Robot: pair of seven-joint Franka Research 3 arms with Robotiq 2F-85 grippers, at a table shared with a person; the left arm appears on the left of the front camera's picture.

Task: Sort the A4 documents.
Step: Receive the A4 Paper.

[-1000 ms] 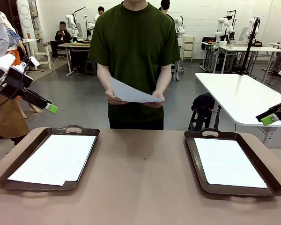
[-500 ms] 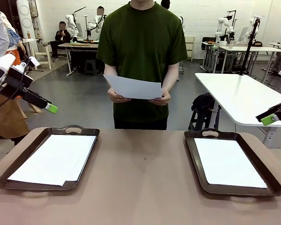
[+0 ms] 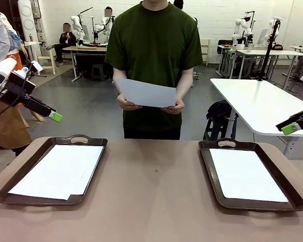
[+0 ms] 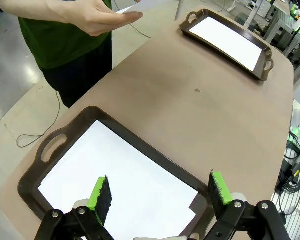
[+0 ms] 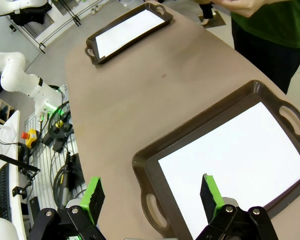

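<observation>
Both robot hands hang wide open with nothing in them: left hand (image 4: 157, 197) above the left dark brown handled tray (image 3: 20, 174), right hand (image 5: 151, 197) above the right tray (image 3: 285, 184). Each tray holds thin white A4 sheets (image 3: 60, 170) on the brown counter (image 3: 151, 196). The person's hands (image 3: 127, 105) hold another sheet (image 3: 146, 94).

Grey floor (image 3: 86, 108), white walls (image 3: 217, 15)
</observation>
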